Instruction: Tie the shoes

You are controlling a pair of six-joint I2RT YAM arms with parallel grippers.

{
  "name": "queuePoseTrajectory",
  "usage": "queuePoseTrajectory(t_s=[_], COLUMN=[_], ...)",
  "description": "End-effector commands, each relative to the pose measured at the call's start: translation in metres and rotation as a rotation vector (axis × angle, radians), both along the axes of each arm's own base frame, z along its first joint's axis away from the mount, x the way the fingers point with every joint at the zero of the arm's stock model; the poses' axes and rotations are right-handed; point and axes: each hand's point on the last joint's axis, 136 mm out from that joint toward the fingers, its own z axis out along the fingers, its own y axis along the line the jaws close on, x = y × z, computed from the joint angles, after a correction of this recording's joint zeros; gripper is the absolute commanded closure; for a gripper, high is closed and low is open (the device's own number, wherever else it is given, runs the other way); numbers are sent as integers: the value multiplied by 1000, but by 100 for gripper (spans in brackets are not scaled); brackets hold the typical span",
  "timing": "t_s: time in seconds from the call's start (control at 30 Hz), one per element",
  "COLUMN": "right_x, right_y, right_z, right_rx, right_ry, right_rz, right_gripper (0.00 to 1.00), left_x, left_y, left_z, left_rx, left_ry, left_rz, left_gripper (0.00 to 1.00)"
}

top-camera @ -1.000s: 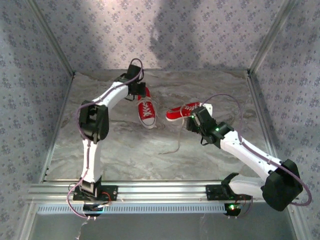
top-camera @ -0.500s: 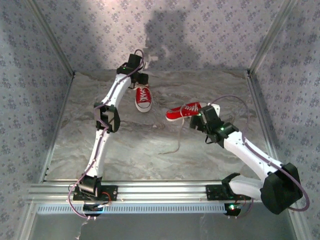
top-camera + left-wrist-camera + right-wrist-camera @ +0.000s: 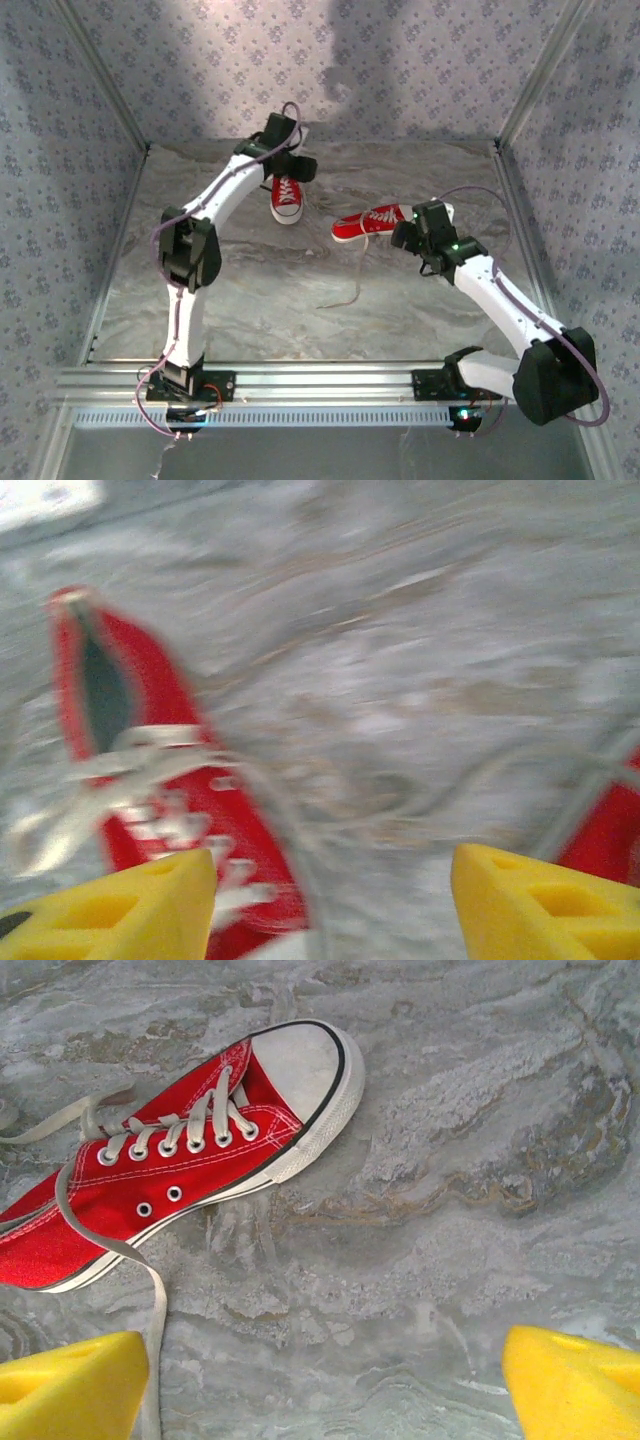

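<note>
**Nothing tied yet**

The left claw (image 3: 330, 880) hangs released over the far shoe (image 3: 150, 770) by the desk's (image 3: 250, 290) far edge. The right claw (image 3: 325, 1350) – spread, empty – hovers beside the second shoe (image 3: 190, 1160) mid-desk, probably lining up on its loose lace (image 3: 155, 1310).

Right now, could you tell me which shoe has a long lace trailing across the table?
The shoe lying crosswise by the right gripper: its lace runs out toward the near edge, unlike the shoe by the left gripper.

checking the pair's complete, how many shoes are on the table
2. One shoe at the back, left of centre; the other shoe right of centre, nearer the front.
</note>
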Motion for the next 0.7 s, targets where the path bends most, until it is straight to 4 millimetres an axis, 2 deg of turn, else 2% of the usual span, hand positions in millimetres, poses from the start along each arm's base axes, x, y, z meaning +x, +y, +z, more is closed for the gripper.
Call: queuePoseTrajectory(t_s=[0.0, 0.1, 0.17, 0.23, 0.37, 0.47, 0.57, 0.67], right_x=[9, 34, 58, 86, 137, 168, 196, 210], right_y=[-5, -5, -3, -2, -4, -8, -3, 7], right_z=[-7, -8, -9, -9, -30, -46, -63, -76], right_rx=[50, 24, -5, -29, -62, -11, 82, 137], right_ry=[94, 127, 132, 137, 197, 216, 229, 258], right_rz=[9, 29, 38, 46, 63, 69, 124, 212], right_gripper=[13, 20, 24, 25, 25, 26, 27, 24], left_x=[-39, -78, -100, -112, -126, -131, -136, -141], left_y=[-42, -54, -56, -53, -49, -54, -60, -57], left_z=[-5, -11, -18, -29, -53, -61, -64, -67], left_rx=[-93, -90, -92, -93, -102, -99, -98, -98], left_ry=[1, -13, -19, -12, 32, 45, 55, 64], left_rz=[-66, -45, -26, 6, 39, 23, 5, 7], left_gripper=[39, 44, 44, 42, 28, 27, 28, 28])
